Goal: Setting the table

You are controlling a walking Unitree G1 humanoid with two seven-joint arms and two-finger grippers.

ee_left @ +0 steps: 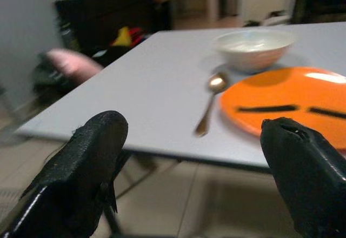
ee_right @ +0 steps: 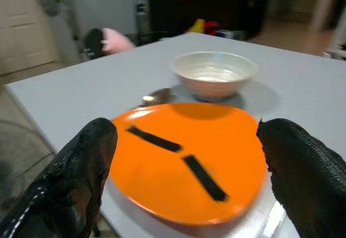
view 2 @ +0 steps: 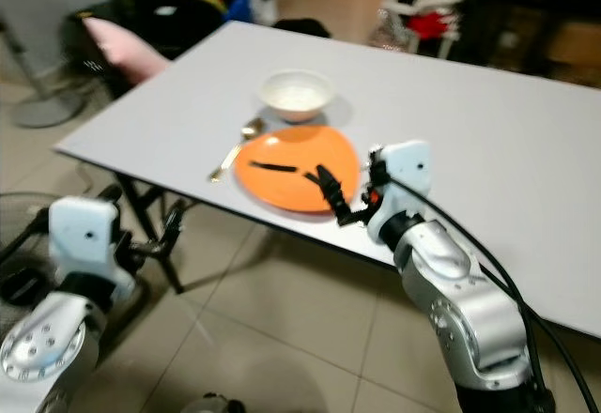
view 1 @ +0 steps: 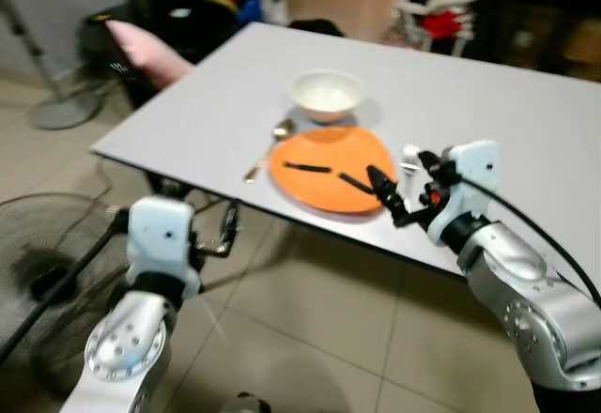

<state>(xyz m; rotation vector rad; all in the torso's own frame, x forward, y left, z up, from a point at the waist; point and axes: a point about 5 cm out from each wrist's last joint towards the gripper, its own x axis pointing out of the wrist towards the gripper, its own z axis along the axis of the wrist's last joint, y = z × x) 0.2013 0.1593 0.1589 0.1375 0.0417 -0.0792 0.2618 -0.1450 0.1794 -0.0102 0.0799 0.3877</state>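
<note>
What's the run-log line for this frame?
task: table setting | right end effector: open, at near edge of orange plate | left end effector: open, in front of table edge | bowl, spoon on table

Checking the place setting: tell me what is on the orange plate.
Two thin black strips lie on the orange plate, end to end at an angle. What they are cannot be told.

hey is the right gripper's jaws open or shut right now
Open. In the right wrist view the right gripper has its jaws spread wide, with the orange plate showing between them, nothing held.
</note>
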